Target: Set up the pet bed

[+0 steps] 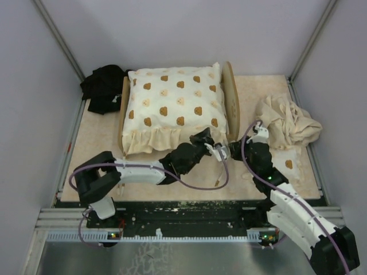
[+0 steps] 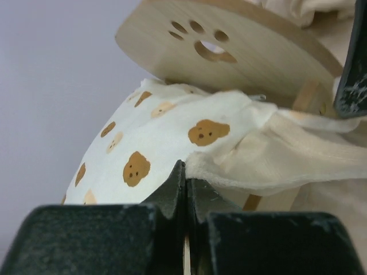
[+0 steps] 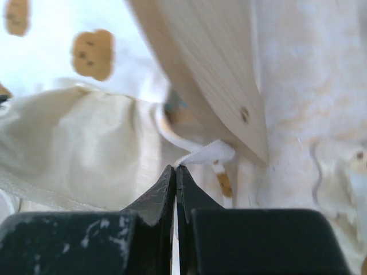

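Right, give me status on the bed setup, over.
Left end effector shut at cushion frill; right end effector shut at a white tie. Pet bed upright, cushion on top. Beige cloth heaped right of it.

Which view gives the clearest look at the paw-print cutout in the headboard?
Left wrist: the paw-print cutout faces its camera, whole. Top external sees the headboard edge-on, cutout hidden; right wrist shows only plain wood.

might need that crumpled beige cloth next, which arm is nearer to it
Right. The right arm passes just beside the crumpled beige cloth; the left arm lies farther off, in front of the cushion.
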You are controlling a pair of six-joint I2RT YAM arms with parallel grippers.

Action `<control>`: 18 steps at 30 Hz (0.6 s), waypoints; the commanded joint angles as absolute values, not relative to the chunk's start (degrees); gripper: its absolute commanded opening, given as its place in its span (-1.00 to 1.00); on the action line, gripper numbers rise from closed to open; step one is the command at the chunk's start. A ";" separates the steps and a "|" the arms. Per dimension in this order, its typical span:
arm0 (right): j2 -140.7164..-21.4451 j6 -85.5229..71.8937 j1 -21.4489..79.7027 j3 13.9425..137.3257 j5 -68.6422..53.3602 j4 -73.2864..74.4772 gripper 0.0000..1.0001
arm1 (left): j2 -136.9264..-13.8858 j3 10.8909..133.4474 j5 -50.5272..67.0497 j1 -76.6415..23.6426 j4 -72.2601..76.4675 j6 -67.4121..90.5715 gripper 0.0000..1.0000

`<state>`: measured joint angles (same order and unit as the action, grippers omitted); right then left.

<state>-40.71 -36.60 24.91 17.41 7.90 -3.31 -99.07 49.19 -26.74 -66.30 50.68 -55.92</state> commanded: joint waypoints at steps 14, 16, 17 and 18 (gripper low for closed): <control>-49.22 6.21 25.49 44.02 -2.80 -1.29 -1.00 | -86.39 55.30 -10.95 -53.95 27.53 -13.37 -1.00; -50.12 11.80 25.49 44.50 -3.86 -3.08 -1.00 | -85.80 55.09 -9.97 -52.72 26.92 -11.32 -1.00; -50.51 14.03 25.50 44.43 -3.71 -4.41 -1.00 | -85.41 54.84 -9.27 -52.06 26.88 -10.22 -1.00; -51.06 16.52 25.49 44.32 -3.92 -5.70 -1.00 | -85.05 54.65 -8.48 -51.51 26.89 -8.98 -1.00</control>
